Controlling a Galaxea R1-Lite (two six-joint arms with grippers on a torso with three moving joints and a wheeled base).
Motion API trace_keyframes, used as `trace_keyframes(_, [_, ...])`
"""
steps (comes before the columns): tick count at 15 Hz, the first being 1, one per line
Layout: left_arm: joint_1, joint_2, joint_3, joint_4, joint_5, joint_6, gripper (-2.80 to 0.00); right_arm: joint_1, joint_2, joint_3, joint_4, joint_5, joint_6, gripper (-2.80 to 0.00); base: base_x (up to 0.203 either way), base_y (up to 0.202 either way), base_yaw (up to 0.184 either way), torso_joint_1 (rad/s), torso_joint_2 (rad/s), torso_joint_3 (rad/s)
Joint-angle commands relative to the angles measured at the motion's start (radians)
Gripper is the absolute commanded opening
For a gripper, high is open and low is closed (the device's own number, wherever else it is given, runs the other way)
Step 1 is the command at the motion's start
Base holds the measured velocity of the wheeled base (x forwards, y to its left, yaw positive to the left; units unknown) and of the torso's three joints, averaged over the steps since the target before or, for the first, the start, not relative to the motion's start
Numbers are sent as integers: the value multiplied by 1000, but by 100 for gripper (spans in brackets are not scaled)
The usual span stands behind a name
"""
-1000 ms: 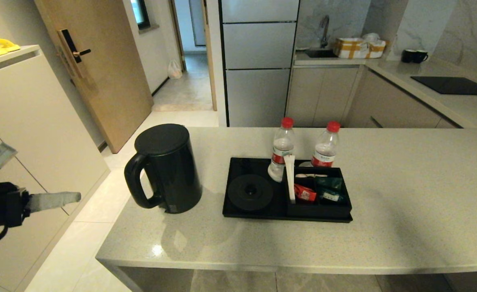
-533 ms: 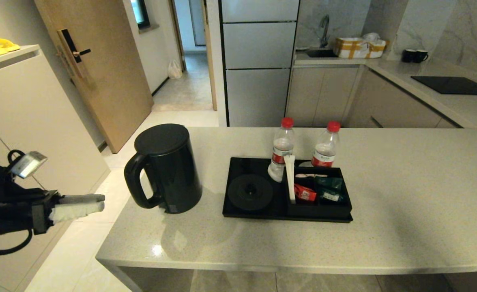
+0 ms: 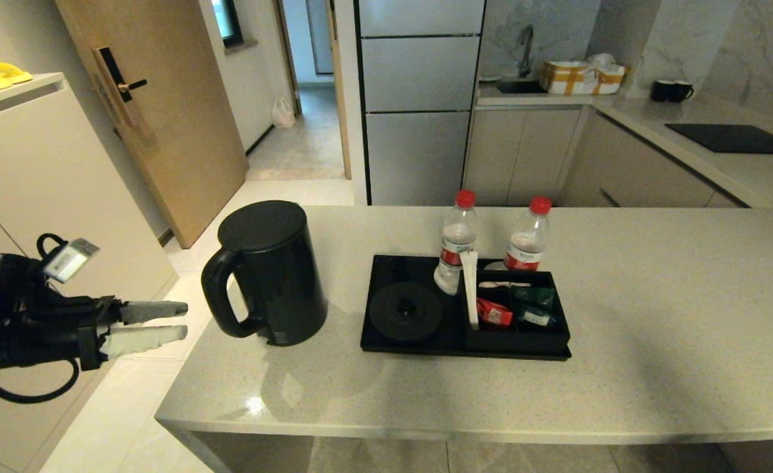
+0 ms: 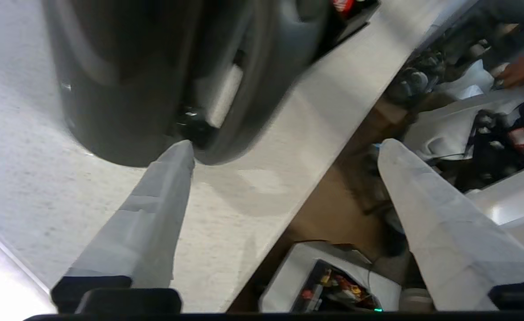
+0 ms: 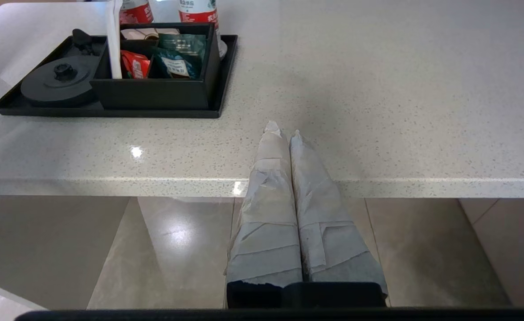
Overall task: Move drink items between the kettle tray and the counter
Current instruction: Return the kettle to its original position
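Dim indoor light; glare spot on tabletop (image 3: 254, 405) front edge nr kettle (image 3: 275, 276); kettle motion-blurred in left wrist view.

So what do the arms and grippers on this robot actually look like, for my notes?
The left gripper sits on a black arm with a looping black cable and a small white tag on top. Its two jaws are long, tapered and wrapped in pale grey tape, on a black base. The right gripper shows the same tape-wrapped, wedge-shaped jaws on a black mount; its arm is out of view.
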Motion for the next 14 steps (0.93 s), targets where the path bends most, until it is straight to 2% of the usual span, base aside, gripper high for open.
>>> trace_keyframes(1, [-1,55,-24,-21,-5,3,0,0,0,0,0,1,0,-280,0,0,0,0,0,0])
trace_keyframes(4, [-15,113,-74,-34,-11,-2,0,0,0,0,0,-1,0,-280,0,0,0,0,0,0])
trace_keyframes(6, [-42,130,-90,-47,-15,-2,0,0,0,0,0,-1,0,-280,0,0,0,0,0,0])
trace_keyframes(10, [-126,169,-104,-147,-21,-10,0,0,0,0,0,-1,0,-280,0,0,0,0,0,0])
trace_keyframes(14, [-156,170,-130,-171,-54,-27,0,0,0,0,0,1,0,-280,0,0,0,0,0,0])
